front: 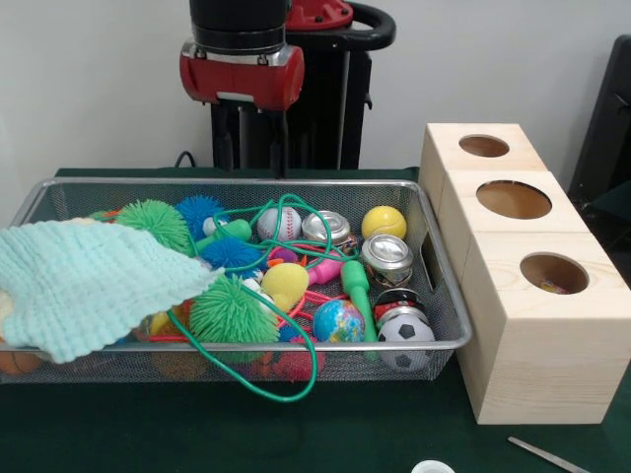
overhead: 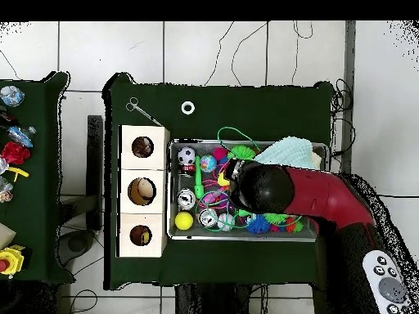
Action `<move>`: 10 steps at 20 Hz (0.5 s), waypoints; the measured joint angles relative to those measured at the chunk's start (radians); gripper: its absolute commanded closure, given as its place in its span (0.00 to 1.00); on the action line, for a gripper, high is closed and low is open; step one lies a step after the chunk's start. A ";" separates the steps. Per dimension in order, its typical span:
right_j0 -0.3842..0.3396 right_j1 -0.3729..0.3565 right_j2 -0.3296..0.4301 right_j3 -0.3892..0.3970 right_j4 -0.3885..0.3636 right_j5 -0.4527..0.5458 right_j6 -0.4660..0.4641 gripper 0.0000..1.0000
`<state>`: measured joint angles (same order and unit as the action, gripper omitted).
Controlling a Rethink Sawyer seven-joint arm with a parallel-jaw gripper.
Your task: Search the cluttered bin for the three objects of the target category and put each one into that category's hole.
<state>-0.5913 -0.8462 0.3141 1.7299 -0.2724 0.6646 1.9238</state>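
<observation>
**Gripper hanging over the middle of the bin**

Green-covered table carrying a wire mesh bin and a wooden box with three holes just beside it. Gripper hovering above the bin's middle, holding nothing; jaws wide open. Baseball lying below and farther from the camera; yellow ball and soccer ball sitting toward the box side.
</observation>
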 measured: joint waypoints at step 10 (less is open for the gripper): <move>0.001 0.008 0.013 0.000 -0.017 -0.027 0.000 0.00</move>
<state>-0.5903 -0.8384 0.3267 1.7300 -0.2898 0.6377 1.9238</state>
